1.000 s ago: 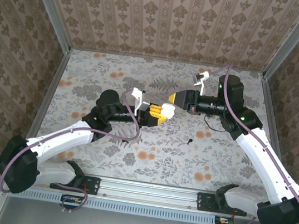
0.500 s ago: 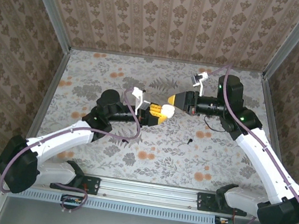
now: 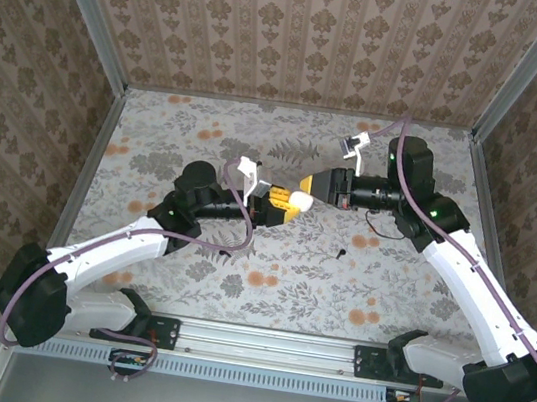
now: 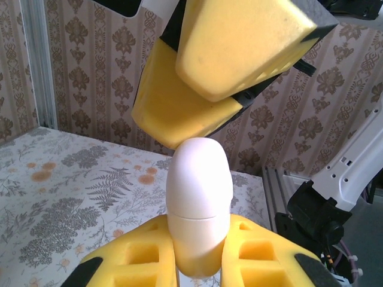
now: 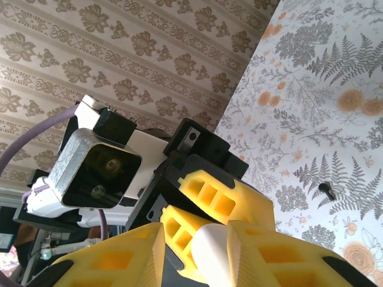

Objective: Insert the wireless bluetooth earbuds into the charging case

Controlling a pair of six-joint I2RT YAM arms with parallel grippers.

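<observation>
Left arm reaches in from the near-left corner; right arm from the near-right corner. They meet above the middle of the surface [image 3: 156,144], a little toward the far edge.

Left fingers [image 4: 134,262]: narrow, clamped on the lower half of the case [image 4: 199,191]. One yellow pad sits on each side, and both touch the white shell.

Case: white, egg-shaped, raised clear of the surface. The seam between lid and base is visible and the lid is down. The rounded lid end sticks out past the left fingers and points toward the right arm.

Right fingers [image 4: 239,42]: tips at the lid end of the case. In the left wrist view one pad sits just behind the top of the lid, the other higher and nearer the camera. In the right wrist view the lid lies between the two pads. It overlaps one pad, and a strip of the left finger shows between it and the other. I cannot tell whether the pads press on the lid or only straddle it.

Earbuds [image 3: 340,253]: two tiny black pieces lying loose on the surface, one to the near-right of the case and one to the near-left, apart from both sets of fingers. The right wrist view shows the near-left one on the fern print, a small head with a short stem.
</observation>
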